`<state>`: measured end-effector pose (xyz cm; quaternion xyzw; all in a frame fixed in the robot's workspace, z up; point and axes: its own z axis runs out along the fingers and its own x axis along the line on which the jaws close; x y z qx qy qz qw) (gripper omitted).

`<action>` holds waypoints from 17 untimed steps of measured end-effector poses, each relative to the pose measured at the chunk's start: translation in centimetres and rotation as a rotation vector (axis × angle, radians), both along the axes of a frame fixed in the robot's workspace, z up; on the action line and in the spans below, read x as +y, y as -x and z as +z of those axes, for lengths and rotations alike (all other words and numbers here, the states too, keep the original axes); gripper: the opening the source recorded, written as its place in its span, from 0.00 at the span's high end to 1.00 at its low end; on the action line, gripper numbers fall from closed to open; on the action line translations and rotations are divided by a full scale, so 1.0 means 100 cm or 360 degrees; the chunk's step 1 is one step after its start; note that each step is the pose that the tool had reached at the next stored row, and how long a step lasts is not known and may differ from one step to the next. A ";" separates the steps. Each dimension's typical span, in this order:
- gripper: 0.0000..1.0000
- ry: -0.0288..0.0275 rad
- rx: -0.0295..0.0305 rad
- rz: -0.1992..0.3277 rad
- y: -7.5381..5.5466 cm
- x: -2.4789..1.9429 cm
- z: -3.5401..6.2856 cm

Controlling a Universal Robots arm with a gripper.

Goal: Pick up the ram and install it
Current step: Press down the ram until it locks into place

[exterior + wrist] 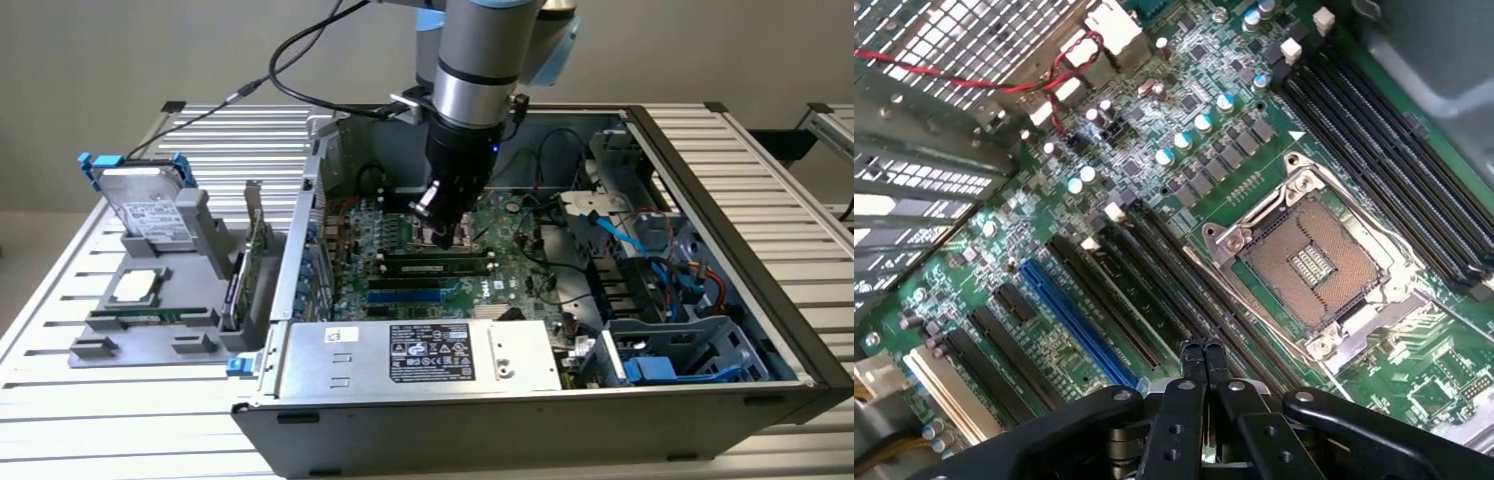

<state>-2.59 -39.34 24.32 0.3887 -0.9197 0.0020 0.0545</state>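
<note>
On a slatted metal table (80, 400) sits one open computer case (747, 330). My gripper (1203, 350), fingers together and empty, hovers above the motherboard (1154, 190). One ram (430, 267) lies seated in a slot.

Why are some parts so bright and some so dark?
Wrist view: light pours through the metal grille and washes it white, and the socket frame glints. Exterior view: the computer case shades its own inside, so the green board looks dim under the shut fingers.
</note>
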 end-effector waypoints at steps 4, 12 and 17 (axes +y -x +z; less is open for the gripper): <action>0.90 0.00000 -0.00008 -0.0101 0.000 0.0000 -0.0007; 0.90 -0.00003 -0.00089 -0.0281 0.000 0.0000 -0.0012; 0.90 0.00027 -0.00125 -0.0380 0.000 0.0000 -0.0013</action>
